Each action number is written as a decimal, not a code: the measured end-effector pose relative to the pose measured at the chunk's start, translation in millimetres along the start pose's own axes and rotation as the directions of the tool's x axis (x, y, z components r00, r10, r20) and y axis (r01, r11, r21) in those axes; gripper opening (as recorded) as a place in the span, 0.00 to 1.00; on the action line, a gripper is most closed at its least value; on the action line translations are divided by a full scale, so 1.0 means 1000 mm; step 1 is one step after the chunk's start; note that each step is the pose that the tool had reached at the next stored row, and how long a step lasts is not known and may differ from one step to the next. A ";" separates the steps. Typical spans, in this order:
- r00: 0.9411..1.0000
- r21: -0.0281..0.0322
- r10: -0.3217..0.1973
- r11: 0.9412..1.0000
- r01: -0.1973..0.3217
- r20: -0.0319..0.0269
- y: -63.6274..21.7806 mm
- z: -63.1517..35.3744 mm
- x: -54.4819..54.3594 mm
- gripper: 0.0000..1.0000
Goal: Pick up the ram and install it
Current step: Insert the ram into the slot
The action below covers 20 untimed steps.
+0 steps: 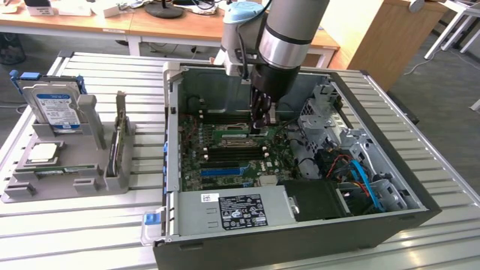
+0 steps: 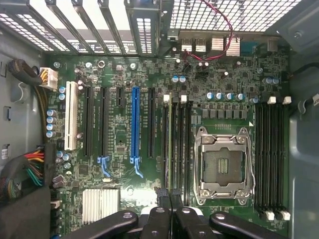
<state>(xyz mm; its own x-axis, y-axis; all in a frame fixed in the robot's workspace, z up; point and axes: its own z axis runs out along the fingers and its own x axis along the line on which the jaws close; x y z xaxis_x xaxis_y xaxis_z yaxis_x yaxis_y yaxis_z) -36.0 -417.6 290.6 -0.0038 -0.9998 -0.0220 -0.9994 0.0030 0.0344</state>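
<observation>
My gripper [image 1: 259,128] reaches down into the open computer case [image 1: 420,197], just over the motherboard near the memory slots. In the wrist view its black fingers [image 2: 160,204] are pressed together at the gripper tip [image 2: 168,196]. The ram [image 2: 169,149] shows edge-on as a thin green strip running straight out from the fingertips. It lies along one memory slot beside the empty CPU socket [image 2: 222,164]. The fingers are shut on the ram's near part. I cannot tell how deep it sits in the slot.
More black memory slots [image 2: 271,159] lie beyond the socket, and blue and black expansion slots [image 2: 134,124] on the other side. A grey tray [image 1: 45,188] at the exterior view's left holds a hard drive [image 1: 56,107], a CPU [image 1: 45,152] and a thin board on edge [image 1: 114,152]. Cables [image 1: 360,174] crowd the case's right.
</observation>
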 end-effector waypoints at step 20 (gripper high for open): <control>1.000 0.000 0.000 1.000 0.000 0.000 -0.0004 0.0116 0.000 0.12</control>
<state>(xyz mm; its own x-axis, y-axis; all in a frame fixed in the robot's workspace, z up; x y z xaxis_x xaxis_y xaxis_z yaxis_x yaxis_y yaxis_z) -36.0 -417.7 279.0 -0.0038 -0.9998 -0.0220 -0.9994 0.0031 0.0343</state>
